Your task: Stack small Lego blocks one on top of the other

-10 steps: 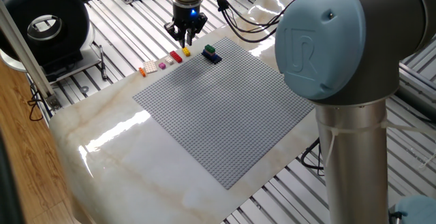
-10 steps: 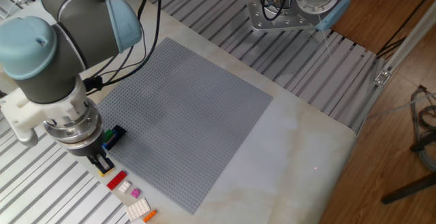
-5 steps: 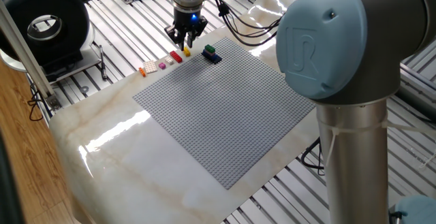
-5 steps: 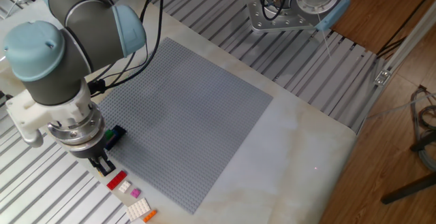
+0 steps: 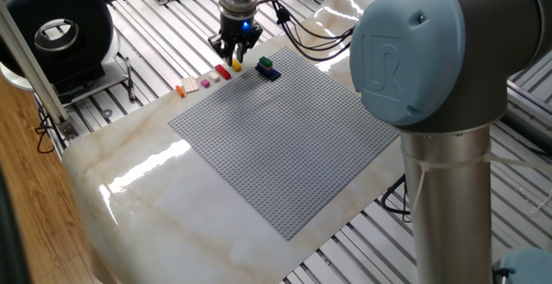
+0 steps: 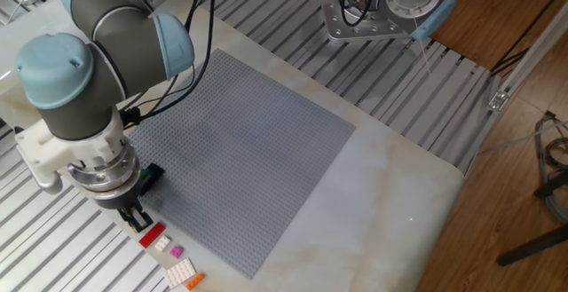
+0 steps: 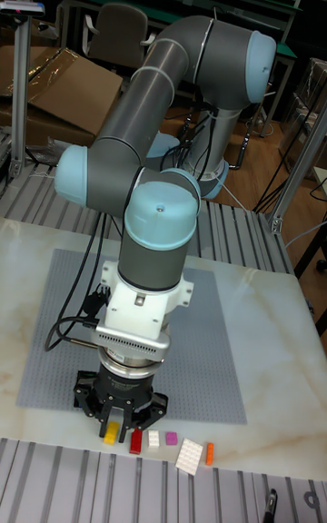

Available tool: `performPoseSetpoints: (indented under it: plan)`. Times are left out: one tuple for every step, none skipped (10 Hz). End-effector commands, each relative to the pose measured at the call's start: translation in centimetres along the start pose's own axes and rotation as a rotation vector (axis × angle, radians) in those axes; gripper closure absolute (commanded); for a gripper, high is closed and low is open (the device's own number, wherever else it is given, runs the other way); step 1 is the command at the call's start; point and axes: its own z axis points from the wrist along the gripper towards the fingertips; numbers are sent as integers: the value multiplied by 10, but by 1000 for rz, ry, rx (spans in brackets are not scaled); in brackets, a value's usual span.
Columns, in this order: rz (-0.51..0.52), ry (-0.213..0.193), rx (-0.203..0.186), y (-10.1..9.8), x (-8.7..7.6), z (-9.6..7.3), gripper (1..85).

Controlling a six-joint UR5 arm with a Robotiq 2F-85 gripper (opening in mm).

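Here the gripper (image 7: 113, 427) straddles the yellow brick (image 7: 110, 433); finger contact unresolved, and its body hides the stacked bricks (image 5: 268, 68).

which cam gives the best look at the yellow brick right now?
Tall fixed view: the yellow brick faces the camera just below the gripper, at the end of the row beside the red brick. One fixed view shows only a small yellow speck at the fingertips. The other fixed view hides it behind the gripper.
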Motion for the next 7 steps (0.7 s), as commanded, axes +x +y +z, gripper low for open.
performPoseSetpoints:
  plan:
    - [7, 4, -9, 1, 2, 2, 547]
    - [11, 25, -3, -1, 7, 2, 560]
    - [10, 28, 5, -3, 8, 3, 570]
    - [12, 29, 5, -4, 8, 3, 573]
    - [12, 29, 4, -3, 8, 3, 573]
    - [13, 32, 4, -4, 9, 3, 573]
    - [14, 36, 10, -5, 9, 3, 583]
